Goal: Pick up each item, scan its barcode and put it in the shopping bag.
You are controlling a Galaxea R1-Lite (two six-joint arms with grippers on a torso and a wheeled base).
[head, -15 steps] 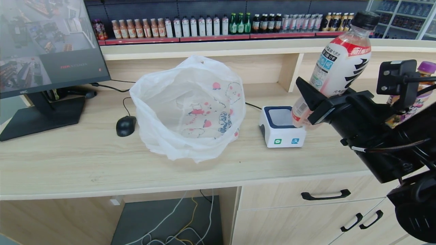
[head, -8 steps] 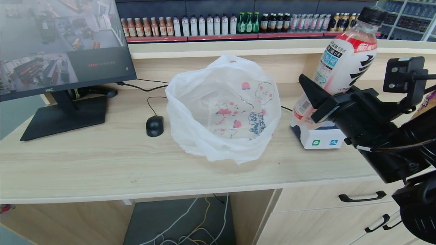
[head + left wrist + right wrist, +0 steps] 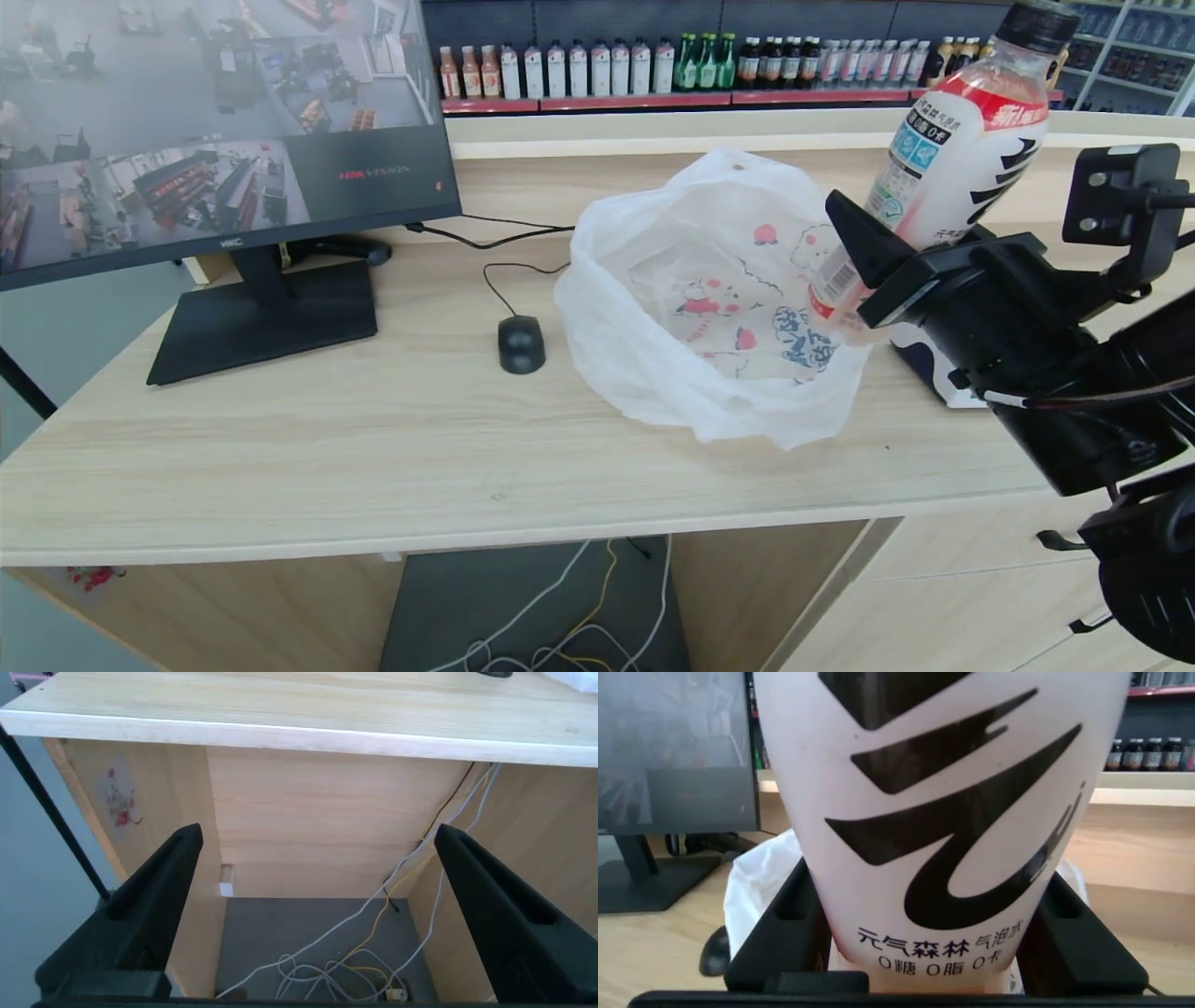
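bottle [image 3: 943,159], red-banded label [image 3: 976,117], in right gripper [image 3: 894,266] by shopping bag [image 3: 653,355]

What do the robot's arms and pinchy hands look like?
Both are matte black. The left gripper has two broad, wedge-shaped fingers. The right gripper has the same angular fingers on a chunky arm, with thin black cables, a small white band, and a boxy bracket with screws.

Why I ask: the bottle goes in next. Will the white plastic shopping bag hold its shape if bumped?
Probably not: the white plastic shopping bag looks thin and crumpled, so its wall would likely fold inward. Nothing heavy shows inside, so a push may slide it along the wooden counter. Its open mouth stands loosely and could sag shut.
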